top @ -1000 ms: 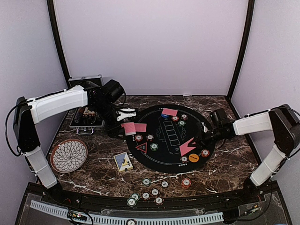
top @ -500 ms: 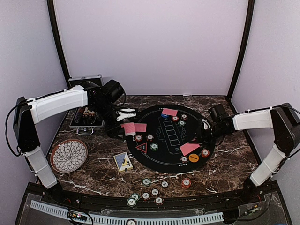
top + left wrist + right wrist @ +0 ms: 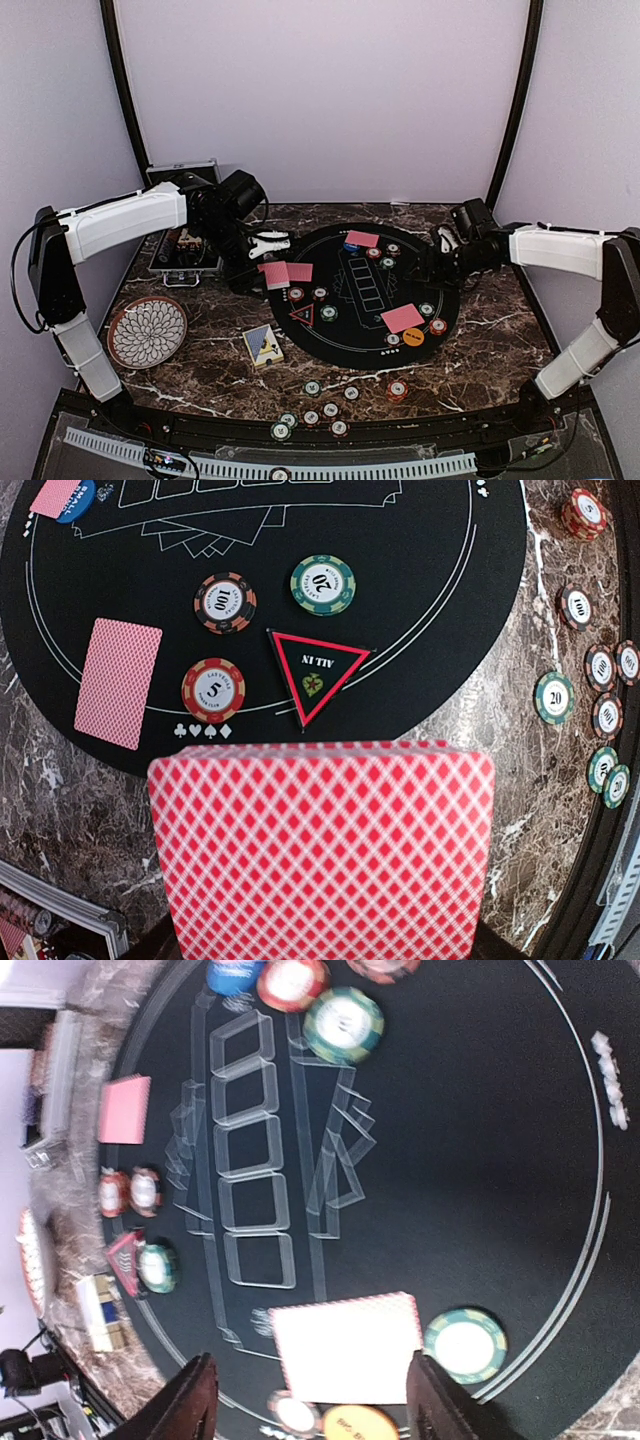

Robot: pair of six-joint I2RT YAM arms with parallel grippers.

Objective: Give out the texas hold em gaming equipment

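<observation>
Left end effector (image 3: 260, 270) clamps deck of red-backed cards (image 3: 320, 850) at mat's (image 3: 345, 340) left edge. Right end effector (image 3: 312, 1400) wide, empty, above single card (image 3: 345, 1345) flat on mat. Cards thin, light, slippery: pinch by short edges

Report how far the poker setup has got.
Done: three cards lie at seats on the mat, with chips beside them; the right gripper is open and empty. In hand: the left gripper holds the deck. Left: loose chips near the table front edge, and probably more cards to deal.
</observation>
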